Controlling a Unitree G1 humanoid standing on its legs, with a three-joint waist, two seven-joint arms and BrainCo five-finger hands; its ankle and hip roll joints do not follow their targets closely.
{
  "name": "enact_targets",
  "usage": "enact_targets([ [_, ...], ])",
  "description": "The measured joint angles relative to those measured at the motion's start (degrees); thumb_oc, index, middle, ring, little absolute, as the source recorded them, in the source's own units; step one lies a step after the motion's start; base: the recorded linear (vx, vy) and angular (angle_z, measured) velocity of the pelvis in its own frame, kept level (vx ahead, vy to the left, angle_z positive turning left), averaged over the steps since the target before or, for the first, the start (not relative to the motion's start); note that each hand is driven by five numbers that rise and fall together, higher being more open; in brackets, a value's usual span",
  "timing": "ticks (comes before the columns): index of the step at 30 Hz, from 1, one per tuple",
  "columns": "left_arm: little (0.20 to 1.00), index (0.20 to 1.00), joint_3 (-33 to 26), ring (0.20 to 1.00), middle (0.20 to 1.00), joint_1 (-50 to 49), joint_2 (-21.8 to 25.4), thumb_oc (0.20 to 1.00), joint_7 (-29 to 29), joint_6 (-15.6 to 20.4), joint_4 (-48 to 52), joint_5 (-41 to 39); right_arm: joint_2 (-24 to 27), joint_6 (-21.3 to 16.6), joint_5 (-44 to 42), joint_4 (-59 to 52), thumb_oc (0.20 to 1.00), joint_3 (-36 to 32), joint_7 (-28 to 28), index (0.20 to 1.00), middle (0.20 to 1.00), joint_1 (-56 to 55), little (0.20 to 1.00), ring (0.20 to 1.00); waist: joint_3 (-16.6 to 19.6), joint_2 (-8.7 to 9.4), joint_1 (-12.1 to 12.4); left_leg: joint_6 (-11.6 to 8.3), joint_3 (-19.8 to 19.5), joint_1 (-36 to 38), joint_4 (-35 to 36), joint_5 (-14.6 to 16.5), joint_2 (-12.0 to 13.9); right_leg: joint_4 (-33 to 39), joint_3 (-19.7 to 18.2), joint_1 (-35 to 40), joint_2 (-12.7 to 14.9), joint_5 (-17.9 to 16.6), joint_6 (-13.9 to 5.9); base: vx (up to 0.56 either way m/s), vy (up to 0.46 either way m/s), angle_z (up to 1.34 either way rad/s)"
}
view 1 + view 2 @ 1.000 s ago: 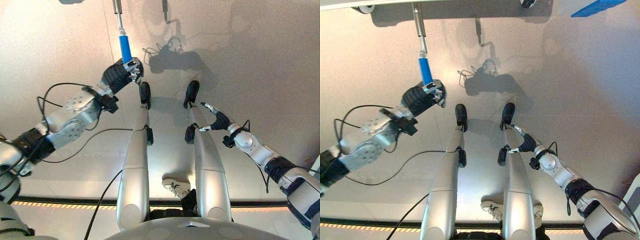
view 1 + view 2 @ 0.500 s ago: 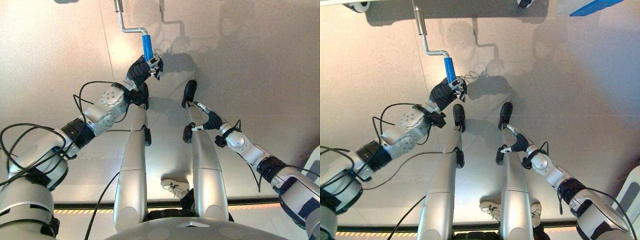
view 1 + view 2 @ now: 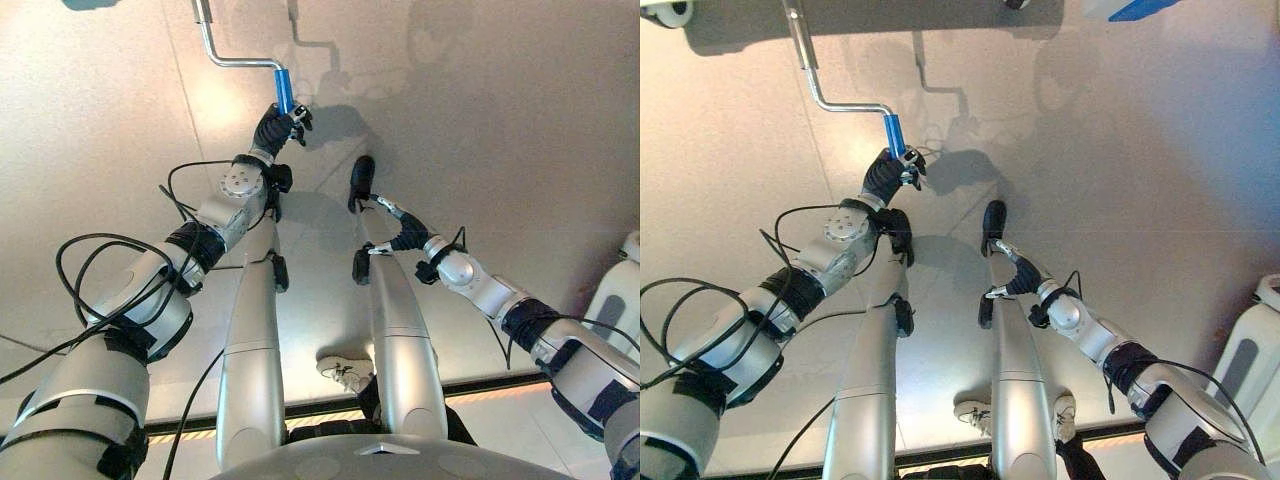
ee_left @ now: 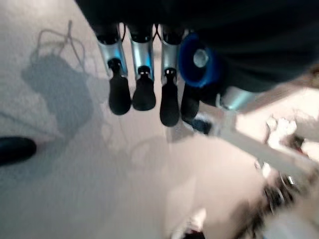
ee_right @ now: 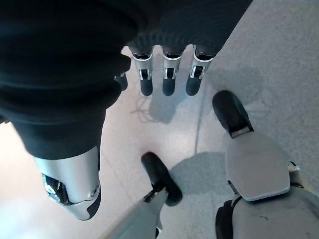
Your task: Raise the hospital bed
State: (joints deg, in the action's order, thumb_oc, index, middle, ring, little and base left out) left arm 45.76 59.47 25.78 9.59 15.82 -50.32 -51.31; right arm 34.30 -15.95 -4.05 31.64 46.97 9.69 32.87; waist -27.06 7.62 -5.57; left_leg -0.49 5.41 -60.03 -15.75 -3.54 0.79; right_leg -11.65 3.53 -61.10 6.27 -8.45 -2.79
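Observation:
A bent metal crank (image 3: 232,55) with a blue grip (image 3: 283,90) reaches out from the bed's underside at the top of the left eye view. My left hand (image 3: 279,124) is stretched far forward and shut on the blue grip (image 3: 894,133); in the left wrist view the grip's blue end (image 4: 197,65) sits inside the curled fingers (image 4: 143,91). My right hand (image 3: 397,229) hangs low at the right with relaxed fingers (image 5: 167,79) and nothing in it.
Smooth grey floor lies all around. A bed caster (image 3: 664,11) shows at the top left corner and a blue part (image 3: 1135,9) at the top right. A white object (image 3: 1252,355) stands at the right edge. A person's pale shoe (image 3: 345,371) is behind me.
My left hand has swung the blue grip from in line with the shaft round to its right and farther forward, turning the crank. The right hand stays idle.

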Motion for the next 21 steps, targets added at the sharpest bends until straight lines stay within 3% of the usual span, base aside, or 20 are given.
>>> enact_targets([
  [6,0.200,0.200,-4.5,0.200,0.200,1.1,-2.2,0.200,2.4,-0.2,-5.2,3.3,0.1,0.0,0.0,-0.7,1.000,0.6,0.2,1.000,1.000,0.0,1.000,1.000,0.1,0.17,-0.3,-0.14,-0.1,-1.6,-1.9,0.9,0.7,-0.1,0.0,-0.7,-0.6,0.0,0.04,0.00,-0.014,-0.03],
  [21,0.200,0.200,-8.2,0.200,0.200,-0.4,0.5,0.200,2.7,0.1,-7.1,5.7,1.3,-0.1,0.0,-0.3,1.000,0.3,0.7,1.000,1.000,0.0,1.000,1.000,0.0,-0.02,-0.7,-0.66,-0.7,-2.7,-2.7,1.3,1.5,-0.1,0.3,-1.3,-1.3,-0.1,0.29,0.00,0.000,0.00],
])
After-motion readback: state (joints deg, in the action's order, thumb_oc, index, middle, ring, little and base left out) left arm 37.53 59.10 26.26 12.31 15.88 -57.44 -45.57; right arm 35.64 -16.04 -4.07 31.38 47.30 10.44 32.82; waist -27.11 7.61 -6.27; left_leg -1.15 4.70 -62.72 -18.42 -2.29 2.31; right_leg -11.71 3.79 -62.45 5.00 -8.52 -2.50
